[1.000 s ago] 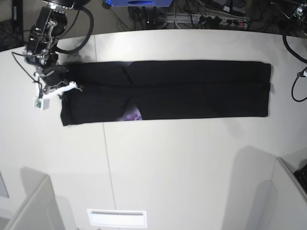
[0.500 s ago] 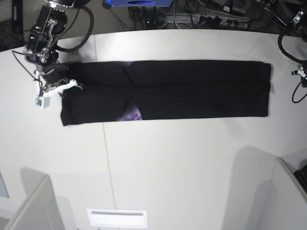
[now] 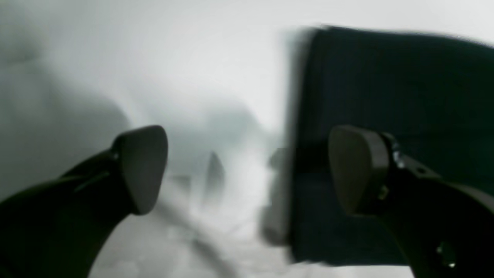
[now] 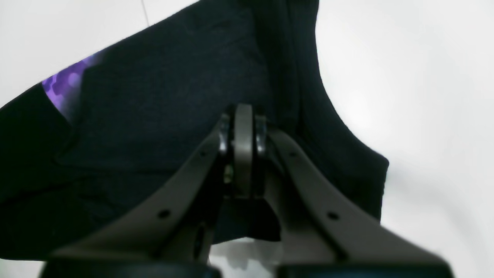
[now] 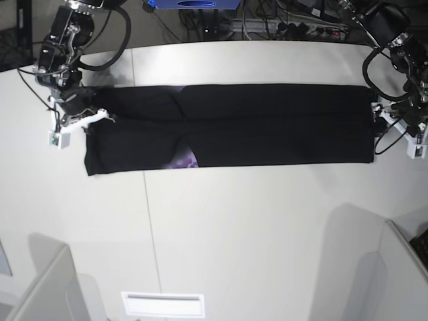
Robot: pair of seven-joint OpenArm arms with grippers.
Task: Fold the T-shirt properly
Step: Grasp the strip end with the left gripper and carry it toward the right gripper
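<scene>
The T-shirt [image 5: 267, 124] lies black side up as one long band across the white table [image 5: 234, 227]. A patch of purple print [image 5: 184, 160] peeks out at its near edge. At the band's left end my right gripper [image 5: 93, 115] hovers above the cloth. The right wrist view shows this gripper [image 4: 243, 150] with its pads pressed together above the black T-shirt [image 4: 154, 96], beside the purple print [image 4: 65, 83]. My left gripper [image 5: 382, 119] hovers at the band's right end. In the blurred left wrist view it [image 3: 249, 166] stands wide open, straddling the edge of the T-shirt [image 3: 405, 85], nothing between its fingers.
Cables and a power strip [image 5: 294, 28] run along the back edge of the table. A white slotted plate [image 5: 162, 304] lies at the front edge. Grey panels stand at the front left [image 5: 47, 287] and front right [image 5: 374, 267].
The left arm has swung in from the far right to the shirt's right end, and its jaws have opened. The right gripper has barely moved, still shut.
</scene>
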